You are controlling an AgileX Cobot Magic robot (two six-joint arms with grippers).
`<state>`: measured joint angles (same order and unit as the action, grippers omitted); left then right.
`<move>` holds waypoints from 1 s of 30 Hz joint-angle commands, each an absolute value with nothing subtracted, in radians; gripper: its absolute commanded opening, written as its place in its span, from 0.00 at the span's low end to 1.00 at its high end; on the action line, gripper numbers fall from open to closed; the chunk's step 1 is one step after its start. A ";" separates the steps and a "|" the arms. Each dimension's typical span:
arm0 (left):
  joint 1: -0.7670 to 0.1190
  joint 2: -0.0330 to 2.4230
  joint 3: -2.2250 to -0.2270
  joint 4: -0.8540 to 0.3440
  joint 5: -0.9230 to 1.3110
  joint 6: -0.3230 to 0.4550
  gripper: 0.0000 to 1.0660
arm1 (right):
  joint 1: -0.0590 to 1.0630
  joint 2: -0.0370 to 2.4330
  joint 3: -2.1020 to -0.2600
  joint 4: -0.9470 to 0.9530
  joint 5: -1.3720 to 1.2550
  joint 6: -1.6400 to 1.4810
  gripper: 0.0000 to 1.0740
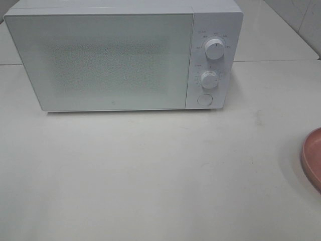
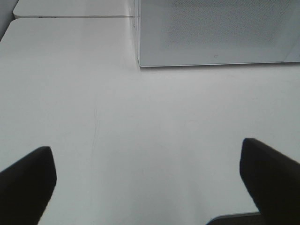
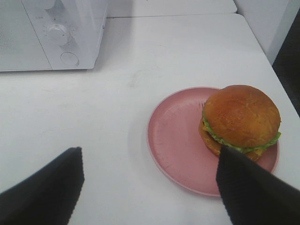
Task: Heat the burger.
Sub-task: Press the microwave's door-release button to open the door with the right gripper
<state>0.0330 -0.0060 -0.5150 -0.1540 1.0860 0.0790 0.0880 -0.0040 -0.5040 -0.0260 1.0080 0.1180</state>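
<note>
One microwave (image 1: 115,55) stands at the back of the white surface (image 1: 150,175), and its door (image 1: 100,60) is shut flat against the body. On the control panel beside the door I count two round dials, an upper one (image 1: 214,49) and a lower one (image 1: 208,79), and below them one round button (image 1: 204,99). Over at the right edge of the high view, one pink plate (image 1: 313,155) peeks into the picture, well apart from the microwave. The right wrist view takes us onto that plate, and there it is: one burger (image 3: 241,117), sitting upright on the plate, off-centre, toward the side of the plate away from the microwave, with the glossy bun on top and a green lettuce frill and yellow cheese showing under it. The right claw (image 3: 150,159) is released, its two dark fingers (image 3: 47,187) spread wide and gripping nothing. One of them shows in front of the plate's rim just by the burger, and I cannot tell whether it touches. The left claw (image 2: 145,152) is released too, with two dark fingers (image 2: 28,178) spread wide over bare surface, nothing between them, and the microwave's front corner lies ahead of it.
</note>
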 commanded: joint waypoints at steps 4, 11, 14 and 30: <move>0.031 -0.021 -0.516 -0.163 1.073 0.078 0.94 | 0.085 -0.036 -0.502 -0.028 0.994 0.123 0.71; 0.031 -0.021 -0.516 -0.163 1.073 0.078 0.94 | 0.085 -0.036 -0.502 -0.028 0.994 0.123 0.71; 0.031 -0.021 -0.516 -0.163 1.073 0.078 0.94 | 0.085 -0.036 -0.502 -0.028 0.993 0.123 0.71; 0.031 -0.021 -0.516 -0.163 1.073 0.078 0.94 | 0.085 0.129 -0.545 -0.023 0.916 0.123 0.71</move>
<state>0.0330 -0.0060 -0.5150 -0.1540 1.0860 0.0790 0.0880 0.0930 -0.5390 -0.0210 0.9470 0.1180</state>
